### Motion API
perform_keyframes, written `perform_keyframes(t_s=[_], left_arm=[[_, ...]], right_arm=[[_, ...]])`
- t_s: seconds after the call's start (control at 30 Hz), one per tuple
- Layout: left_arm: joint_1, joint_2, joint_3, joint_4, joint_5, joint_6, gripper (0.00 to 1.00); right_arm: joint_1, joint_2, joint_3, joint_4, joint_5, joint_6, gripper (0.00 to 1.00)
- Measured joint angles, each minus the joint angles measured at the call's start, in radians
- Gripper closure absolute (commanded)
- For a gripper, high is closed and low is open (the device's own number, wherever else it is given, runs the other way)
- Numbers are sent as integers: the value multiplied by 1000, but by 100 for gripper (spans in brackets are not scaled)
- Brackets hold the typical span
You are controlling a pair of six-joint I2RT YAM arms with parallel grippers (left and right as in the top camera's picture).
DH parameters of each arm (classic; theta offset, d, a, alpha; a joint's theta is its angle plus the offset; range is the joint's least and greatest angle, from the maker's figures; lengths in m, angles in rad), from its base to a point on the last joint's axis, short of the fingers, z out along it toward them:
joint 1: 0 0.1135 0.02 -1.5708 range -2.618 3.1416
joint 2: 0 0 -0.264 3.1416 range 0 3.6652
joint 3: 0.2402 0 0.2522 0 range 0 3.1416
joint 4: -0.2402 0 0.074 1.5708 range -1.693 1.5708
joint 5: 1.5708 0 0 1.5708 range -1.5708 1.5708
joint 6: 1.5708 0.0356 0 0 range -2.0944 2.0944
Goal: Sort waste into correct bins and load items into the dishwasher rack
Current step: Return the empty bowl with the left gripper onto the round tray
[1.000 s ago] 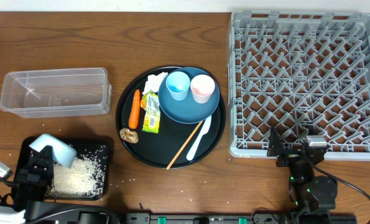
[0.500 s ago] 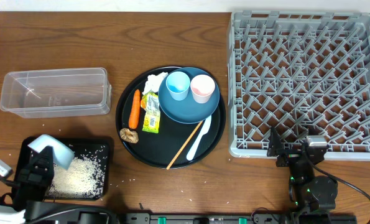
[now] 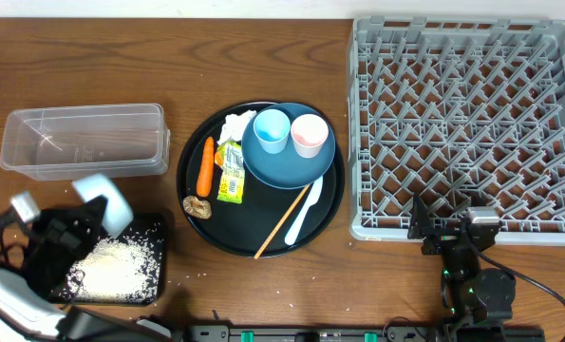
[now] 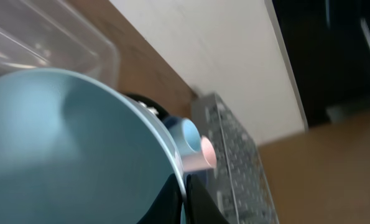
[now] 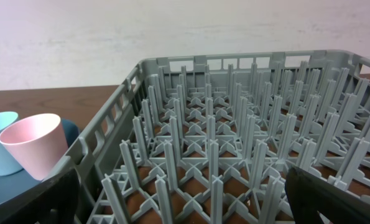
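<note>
Overhead: left tool grips the small light blue bowl; I'd empty it fully over the shallow black tray beneath.

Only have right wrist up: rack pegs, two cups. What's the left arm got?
Observer: The left gripper is shut on the rim of the small light blue bowl, which is over the far edge of the black tray.
Operator: Rice?
Observer: The white rice lies heaped in the black tray.
Operator: Other waste?
Observer: The carrot, wrapper, tissue and brown lump all lie on the round tray, not yet binned.
</note>
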Motion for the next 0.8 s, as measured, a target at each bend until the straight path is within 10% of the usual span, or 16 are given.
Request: perform_keyframes(t_s=[0.5, 0.8], left_arm=[[-789, -151, 247, 409, -665, -774, 94], [-1314, -126, 243, 431, -1093, -1013, 94]], right_arm=[[0, 0, 0, 0, 0, 0, 1], [0, 0, 0, 0, 0, 0, 1]])
